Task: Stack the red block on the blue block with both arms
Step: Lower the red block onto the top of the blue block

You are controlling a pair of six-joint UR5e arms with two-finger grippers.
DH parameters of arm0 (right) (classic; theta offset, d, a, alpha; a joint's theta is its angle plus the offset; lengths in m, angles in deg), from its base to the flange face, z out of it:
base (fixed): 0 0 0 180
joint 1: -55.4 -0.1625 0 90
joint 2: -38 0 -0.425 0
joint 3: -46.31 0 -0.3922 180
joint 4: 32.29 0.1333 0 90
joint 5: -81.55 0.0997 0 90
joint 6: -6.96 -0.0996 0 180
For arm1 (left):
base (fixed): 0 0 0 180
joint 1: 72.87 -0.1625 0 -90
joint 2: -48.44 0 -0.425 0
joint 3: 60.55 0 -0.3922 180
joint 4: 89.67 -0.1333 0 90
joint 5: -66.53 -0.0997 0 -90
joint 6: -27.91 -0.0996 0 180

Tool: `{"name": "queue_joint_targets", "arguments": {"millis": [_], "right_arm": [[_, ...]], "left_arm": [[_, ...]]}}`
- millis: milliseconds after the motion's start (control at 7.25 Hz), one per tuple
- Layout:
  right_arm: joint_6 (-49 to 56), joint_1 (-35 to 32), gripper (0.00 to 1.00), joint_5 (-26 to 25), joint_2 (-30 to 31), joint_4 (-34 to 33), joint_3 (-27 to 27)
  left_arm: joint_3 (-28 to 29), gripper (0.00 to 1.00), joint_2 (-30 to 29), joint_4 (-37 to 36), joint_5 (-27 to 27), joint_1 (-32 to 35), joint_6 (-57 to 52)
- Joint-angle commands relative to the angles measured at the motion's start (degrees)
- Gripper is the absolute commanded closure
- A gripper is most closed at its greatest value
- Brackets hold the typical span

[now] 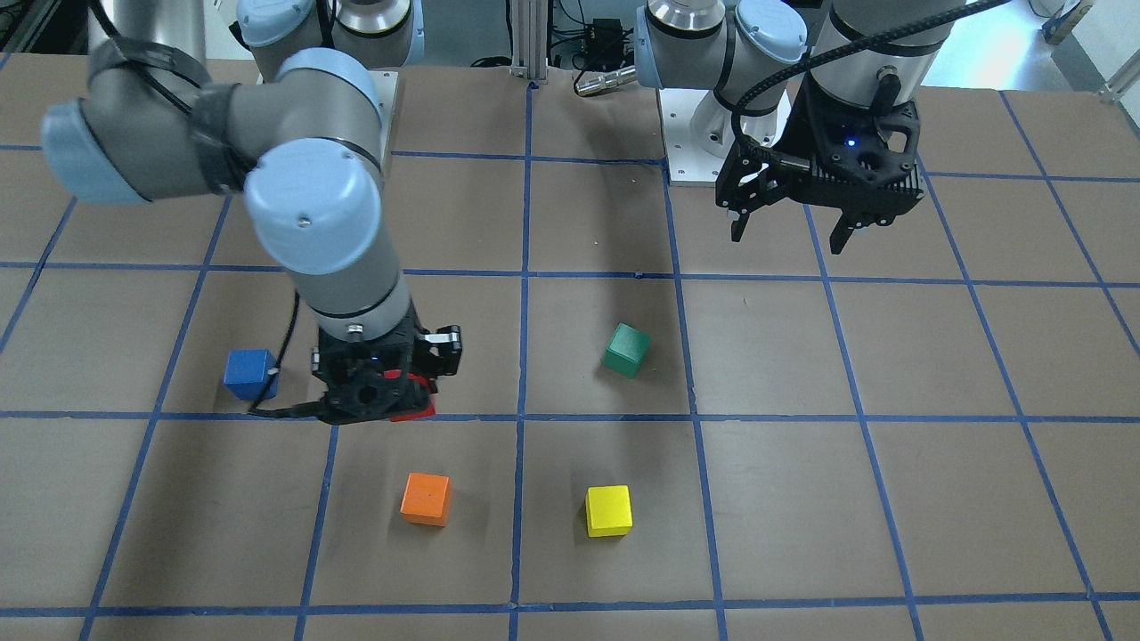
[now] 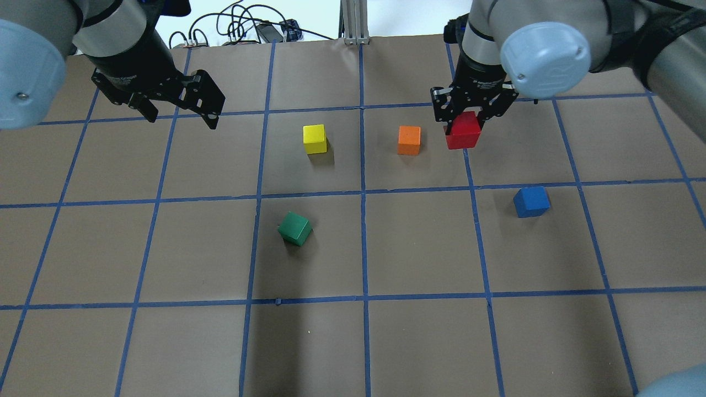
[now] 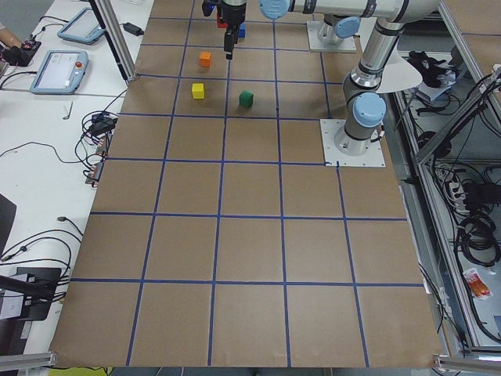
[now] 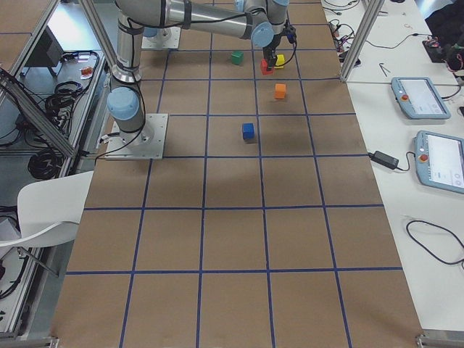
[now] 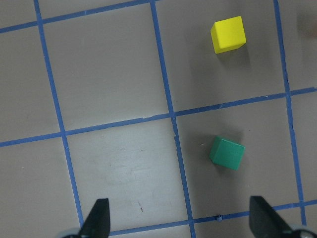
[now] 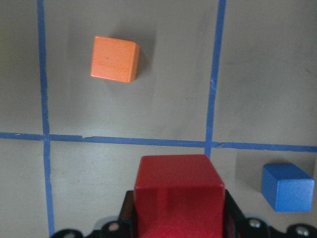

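Observation:
My right gripper [image 2: 463, 122] is shut on the red block [image 2: 463, 132] and holds it above the table, just right of the orange cube. The red block fills the bottom of the right wrist view [image 6: 178, 191] and shows under the gripper in the front view [image 1: 416, 409]. The blue block [image 2: 531, 202] sits on the table nearer the robot and to the right of the held block; it also shows in the right wrist view [image 6: 289, 187] and the front view [image 1: 250, 374]. My left gripper [image 2: 182, 113] is open and empty, hovering over the far left of the table.
An orange cube [image 2: 408, 140] sits close to the left of the held red block. A yellow cube [image 2: 315, 138] and a tilted green cube [image 2: 294, 228] lie near the table's middle. Blue tape lines grid the brown table.

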Motion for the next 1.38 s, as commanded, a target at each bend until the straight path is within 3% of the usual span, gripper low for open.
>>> {"name": "queue_joint_targets", "arguments": {"millis": [0, 276, 414, 690, 1241], "right_arm": [[2.3, 6.2, 1.0, -0.3, 3.2, -0.3, -5.7], [6.4, 11.0, 1.0, -3.0, 3.6, -1.9, -10.3], [9.8, 11.6, 1.0, -4.8, 3.7, -8.5, -13.9], [11.4, 12.7, 1.0, -5.4, 3.9, -13.3, -18.4], [13.0, 14.2, 1.0, -4.8, 3.9, -14.0, -21.1]], "left_arm": [[0.0, 0.0, 0.1, 0.0, 0.0, 0.0, 0.0], [0.0, 0.0, 0.1, 0.0, -0.1, 0.0, 0.0], [0.0, 0.0, 0.1, 0.0, 0.0, 0.0, 0.0], [0.0, 0.0, 0.1, 0.0, -0.1, 0.0, 0.0], [0.0, 0.0, 0.0, 0.1, -0.1, 0.0, 0.0]]}}
